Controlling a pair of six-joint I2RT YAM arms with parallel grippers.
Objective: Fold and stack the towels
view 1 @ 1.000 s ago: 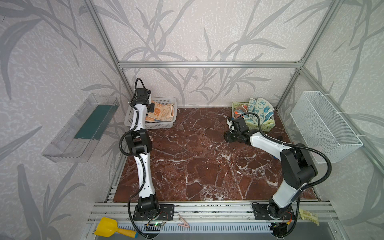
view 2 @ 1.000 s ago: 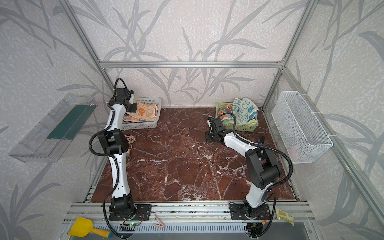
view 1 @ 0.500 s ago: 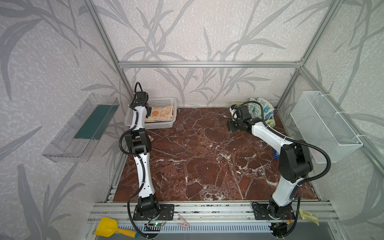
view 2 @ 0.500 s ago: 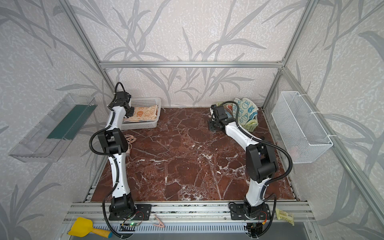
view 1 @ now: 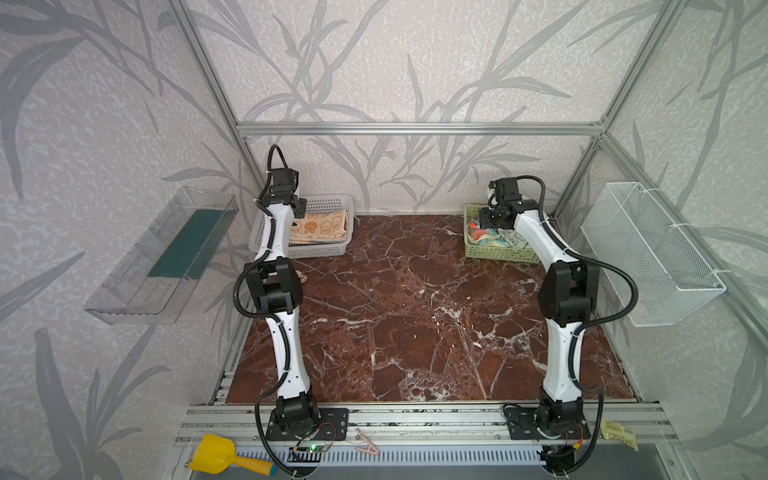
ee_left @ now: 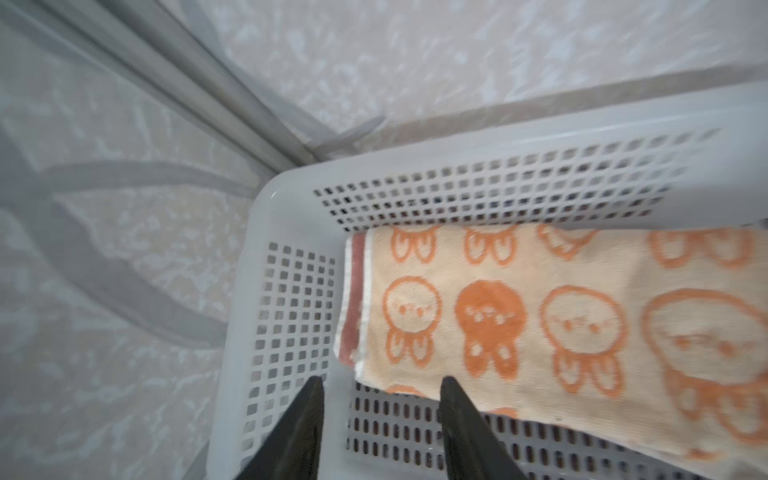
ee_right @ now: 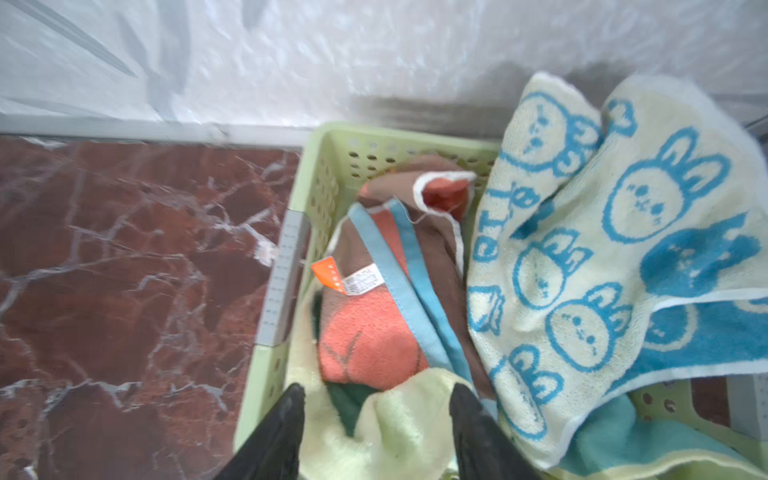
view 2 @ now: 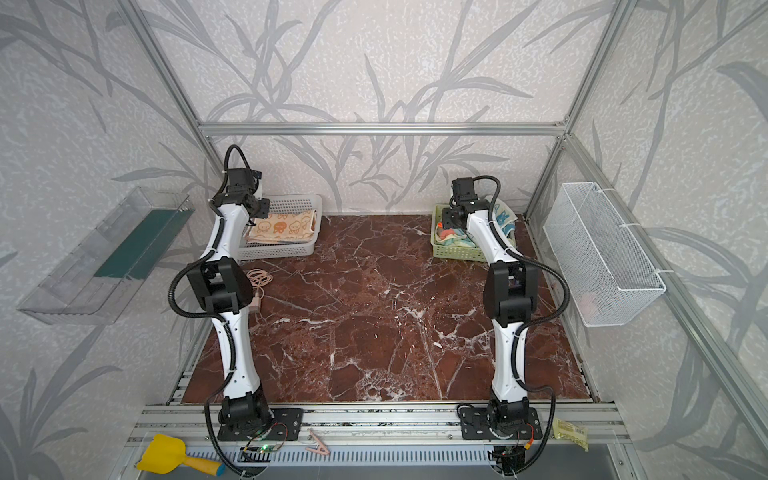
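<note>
A folded orange towel with bunnies (ee_left: 561, 316) lies in the white basket (ee_left: 291, 208) on top of a brown towel edge (ee_left: 351, 307); both top views show it (view 1: 322, 226) (view 2: 286, 226). My left gripper (ee_left: 381, 380) hangs open and empty just above the basket's near corner (view 1: 297, 205). The green basket (ee_right: 328, 166) holds crumpled towels: a white one with blue bunnies (ee_right: 602, 249), a brown and coral one with blue edging (ee_right: 370, 336), and a teal and cream one (ee_right: 399, 415). My right gripper (ee_right: 378, 387) hovers open over the cream fold (view 1: 486, 216).
The white basket (view 1: 324, 249) sits at the back left of the marble table, the green basket (view 1: 494, 251) at the back right. A wire basket (view 1: 648, 257) hangs on the right wall, a clear shelf (view 1: 166, 253) on the left. A pink cable (view 2: 259, 282) lies by the left arm.
My left gripper has opened, let go of the orange bunny towel in the white basket and drawn back. My right arm has swung from the table to above the green basket.
</note>
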